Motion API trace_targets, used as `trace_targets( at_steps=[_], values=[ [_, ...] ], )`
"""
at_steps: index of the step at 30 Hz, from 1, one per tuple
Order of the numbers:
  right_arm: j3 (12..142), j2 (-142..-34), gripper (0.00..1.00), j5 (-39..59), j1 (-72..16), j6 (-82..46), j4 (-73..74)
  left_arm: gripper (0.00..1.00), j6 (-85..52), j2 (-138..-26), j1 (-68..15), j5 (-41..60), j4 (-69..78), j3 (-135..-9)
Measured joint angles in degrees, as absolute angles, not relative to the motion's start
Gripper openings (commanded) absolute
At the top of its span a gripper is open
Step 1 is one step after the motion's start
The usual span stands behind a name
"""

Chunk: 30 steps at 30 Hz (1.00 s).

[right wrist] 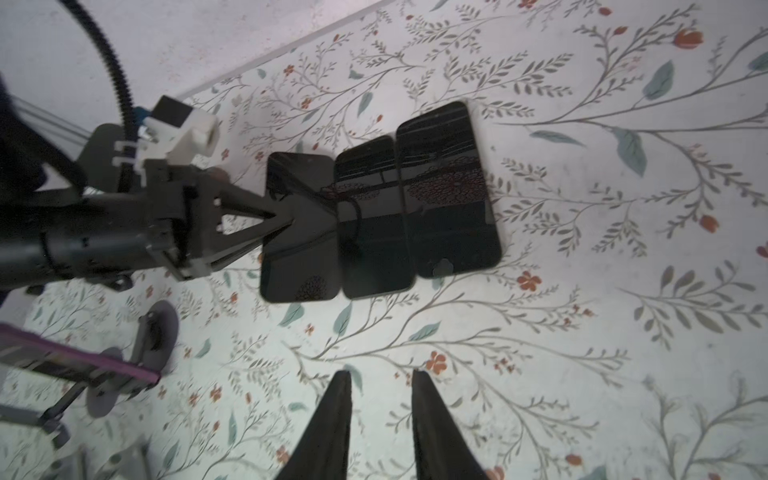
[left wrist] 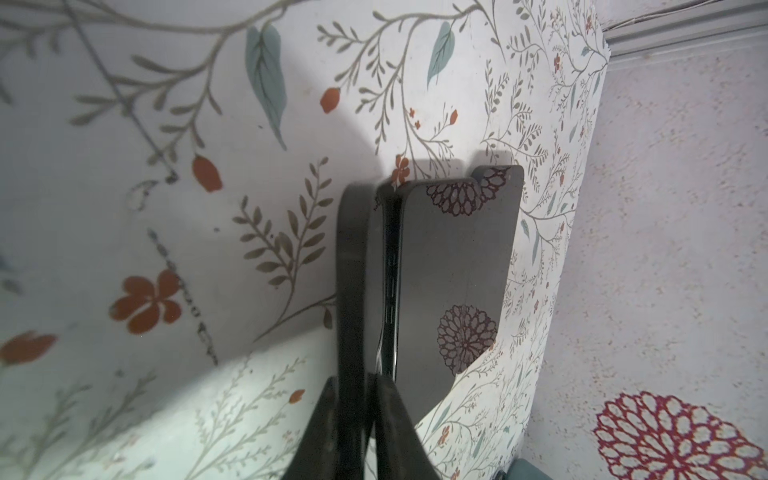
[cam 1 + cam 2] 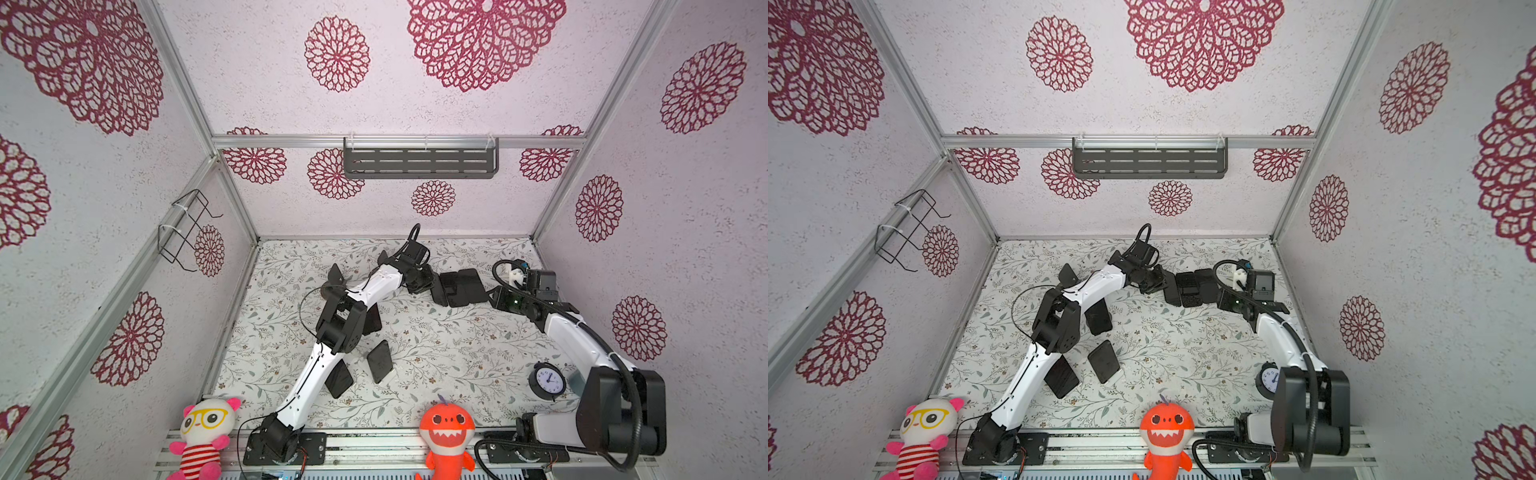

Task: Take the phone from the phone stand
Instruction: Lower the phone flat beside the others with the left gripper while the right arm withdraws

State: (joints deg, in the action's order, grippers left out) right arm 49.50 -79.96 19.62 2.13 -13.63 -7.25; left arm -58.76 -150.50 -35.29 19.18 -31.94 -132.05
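Observation:
In both top views my left gripper (image 3: 434,286) (image 3: 1165,283) reaches to the back middle of the table. It is shut on the long edge of a black phone (image 3: 439,294) (image 1: 299,266), which shows edge-on between the fingers (image 2: 332,415) in the left wrist view. That phone sits low at the table as the left end of a row with two other black phones (image 3: 473,284) (image 1: 449,191). My right gripper (image 3: 493,297) (image 1: 381,374) hovers just right of the row, open and holding nothing. An empty phone stand (image 3: 336,274) stands behind the left arm.
Three more dark phones lean on stands (image 3: 380,361) (image 3: 340,379) (image 3: 372,322) under and beside the left arm. A small clock (image 3: 546,380) stands by the right arm. Two plush toys (image 3: 205,432) (image 3: 446,432) sit at the front edge. The back wall (image 3: 395,216) is close behind the row.

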Motion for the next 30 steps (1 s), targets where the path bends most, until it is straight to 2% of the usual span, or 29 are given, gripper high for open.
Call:
trace_targets(
  at_steps=[7, 13, 19, 24, 30],
  values=[
    [52.21, -92.82, 0.26, 16.38, 3.66, -17.69, 2.59, 0.24, -58.61, -151.85, -34.70, 20.01, -30.22, -132.05],
    [55.96, -102.56, 0.27, 13.58, 4.91, -20.34, 7.70, 0.34, -58.54, -152.90, -34.39, 20.51, -29.12, -132.05],
    [58.00, -108.25, 0.27, 13.26, 4.95, -22.61, 10.17, 0.49, -57.91, -152.90, -34.33, 21.02, -28.38, -132.09],
    [58.81, -109.36, 0.26, 13.41, 4.95, -24.38, 10.33, 0.74, -56.93, -152.79, -34.15, 21.67, -27.46, -132.53],
    [60.31, -111.35, 0.20, 13.98, 4.95, -27.77, 10.94, 0.78, -55.66, -152.46, -33.95, 22.00, -26.87, -132.27]
  ],
)
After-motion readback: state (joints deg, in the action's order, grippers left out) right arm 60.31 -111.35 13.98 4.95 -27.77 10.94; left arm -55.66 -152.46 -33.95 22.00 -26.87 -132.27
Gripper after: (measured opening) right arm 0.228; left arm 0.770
